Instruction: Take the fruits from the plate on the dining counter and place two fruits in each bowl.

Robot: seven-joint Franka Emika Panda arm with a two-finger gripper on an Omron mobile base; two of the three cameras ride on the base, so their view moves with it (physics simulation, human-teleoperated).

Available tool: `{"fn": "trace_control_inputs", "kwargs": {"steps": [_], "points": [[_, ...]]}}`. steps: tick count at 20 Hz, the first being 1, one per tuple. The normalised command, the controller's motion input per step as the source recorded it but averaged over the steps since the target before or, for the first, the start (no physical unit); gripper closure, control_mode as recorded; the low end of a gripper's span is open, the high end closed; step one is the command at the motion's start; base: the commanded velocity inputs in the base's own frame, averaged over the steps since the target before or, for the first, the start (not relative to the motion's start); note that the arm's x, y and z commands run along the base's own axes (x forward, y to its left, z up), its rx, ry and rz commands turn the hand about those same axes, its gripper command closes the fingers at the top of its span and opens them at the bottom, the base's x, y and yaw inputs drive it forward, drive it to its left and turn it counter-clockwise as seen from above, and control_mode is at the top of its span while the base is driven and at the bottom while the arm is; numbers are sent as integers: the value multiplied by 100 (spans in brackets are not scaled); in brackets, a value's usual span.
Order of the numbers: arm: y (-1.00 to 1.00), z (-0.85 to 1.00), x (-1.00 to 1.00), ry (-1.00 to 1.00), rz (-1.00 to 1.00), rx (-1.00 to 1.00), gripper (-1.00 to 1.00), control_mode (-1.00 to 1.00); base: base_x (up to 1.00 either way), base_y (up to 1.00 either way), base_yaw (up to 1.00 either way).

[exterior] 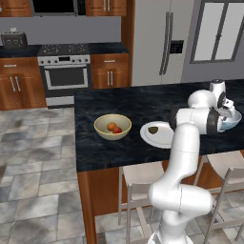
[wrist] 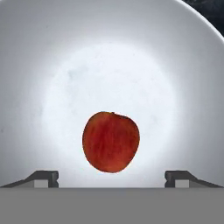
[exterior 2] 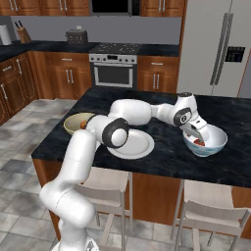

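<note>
Inspection found the gripper (wrist: 111,177) poised inside the white bowl (exterior 2: 215,143), fingers spread wide and holding nothing, with one red fruit (wrist: 111,141) lying free on the bowl floor between them, evidently just deposited. Count on the dining counter (exterior: 119,102): two bowls, one plate, four fruits. The tan bowl (exterior: 101,127) held two, an orange fruit (exterior: 110,126) and a red one (exterior: 117,129). The plate (exterior: 162,138) bore one dark green fruit (exterior: 153,129), judged the final item for the white bowl.
</note>
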Motion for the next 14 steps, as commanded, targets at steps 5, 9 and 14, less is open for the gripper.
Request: {"fn": "trace_control_inputs", "kwargs": {"steps": [5,9,14], "points": [[16,18,-23,-4,-1,0,-100,-100,0,0,0],[44,56,-39,-10,0,0,-100,-100,0,0,0],[53,48,-60,-9,0,-1,-100,-100,0,0,0]]}}
